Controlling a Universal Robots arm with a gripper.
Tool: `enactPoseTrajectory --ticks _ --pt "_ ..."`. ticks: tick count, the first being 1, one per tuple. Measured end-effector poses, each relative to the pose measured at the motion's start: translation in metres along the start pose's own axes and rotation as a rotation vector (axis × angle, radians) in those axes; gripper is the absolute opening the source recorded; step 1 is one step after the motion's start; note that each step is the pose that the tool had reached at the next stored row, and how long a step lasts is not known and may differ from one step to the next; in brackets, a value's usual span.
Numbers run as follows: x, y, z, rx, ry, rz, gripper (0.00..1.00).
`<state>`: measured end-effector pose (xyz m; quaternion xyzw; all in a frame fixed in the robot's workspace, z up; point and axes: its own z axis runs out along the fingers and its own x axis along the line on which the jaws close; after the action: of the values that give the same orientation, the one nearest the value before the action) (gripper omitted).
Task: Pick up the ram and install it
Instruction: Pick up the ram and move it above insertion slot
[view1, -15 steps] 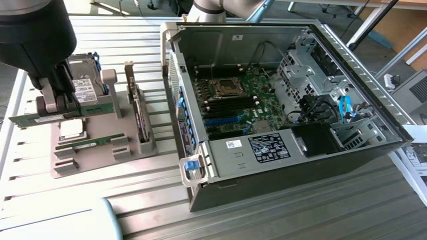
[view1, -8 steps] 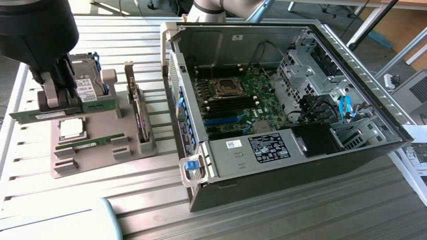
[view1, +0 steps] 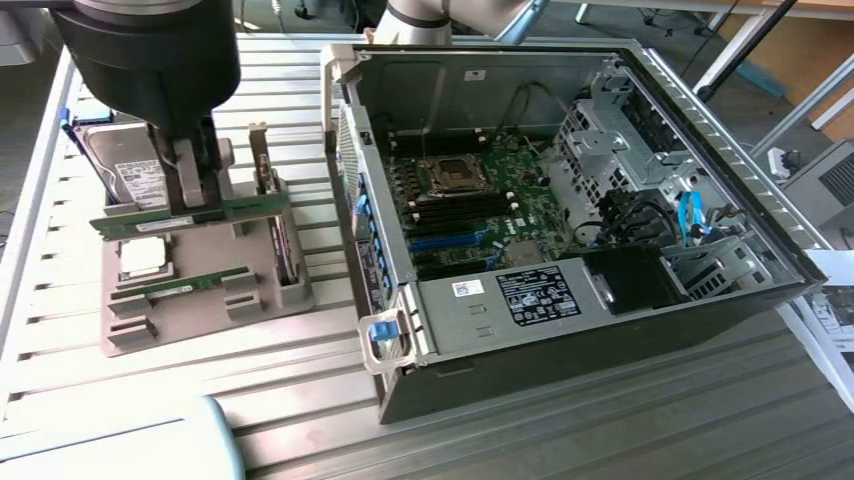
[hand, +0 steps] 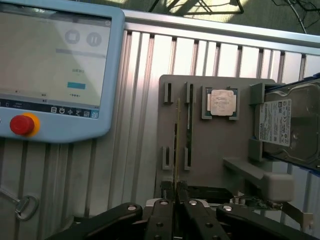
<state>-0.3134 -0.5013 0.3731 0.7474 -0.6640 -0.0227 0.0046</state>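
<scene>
Claw (hand: 176, 192) clamped narrow on ram (view1: 254, 207), over gray tray (view1: 200, 322); open PC case (view1: 467, 385) nr.

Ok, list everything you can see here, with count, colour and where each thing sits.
ram: 1, green, gripped by the tool at the tray
second memory stick: 1, green, in a tray slot
processor chip: 1, silver, in a tray recess
hard drive: 1, silver and black, at the tray's end
expansion card: 1, dark, upright in the tray
tray: 1, grey, exterior view's left
computer case: 1, black, open, exterior view's right
motherboard: 1, green, inside the case
teach pendant: 1, light blue, beside the tray
table: 1, silver, slatted, under everything
tool: 1, dark, shut on the ram
arm: 1, black, over the tray
</scene>
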Motion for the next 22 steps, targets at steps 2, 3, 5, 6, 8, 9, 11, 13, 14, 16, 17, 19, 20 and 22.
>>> enactPoseTrajectory --ticks 2,3,5,6,8,9,11,13,14,16,17,19,20,22 --pt "0.001 -0.0059 -0.0002 -0.0007 -0.0001 0.0 0.14" --pt "0.001 -0.0091 -0.0003 -0.0011 -0.0002 0.0 0.14" --pt "0.002 -0.017 -0.0006 -0.0024 -0.0003 0.0 0.14" --pt "0.003 -0.0234 -0.0008 -0.0037 -0.0004 0.0 0.14" --pt "0.004 -0.033 -0.0011 -0.0052 -0.0007 0.0 0.14" --pt "0.005 -0.0387 -0.0013 -0.0061 -0.0007 0.0 0.14" --pt "0.005 -0.0433 -0.0015 -0.0068 -0.0008 0.0 0.14" --pt "0.006 -0.0484 -0.0017 -0.0074 -0.0008 0.0 0.14" --pt "0.006 -0.0509 -0.0017 -0.0077 -0.0009 0.0 0.14" --pt "0.007 -0.0577 -0.0019 -0.0087 -0.001 0.0 0.14" --pt "0.007 -0.0616 -0.002 -0.0091 -0.0012 0.0 0.14" --pt "0.008 -0.067 -0.0022 -0.0101 -0.0012 0.0 0.14" --pt "0.008 -0.0697 -0.0022 -0.0105 -0.0012 0.0 0.14" --pt "0.009 -0.0752 -0.0024 -0.0113 -0.0013 0.0 0.14"
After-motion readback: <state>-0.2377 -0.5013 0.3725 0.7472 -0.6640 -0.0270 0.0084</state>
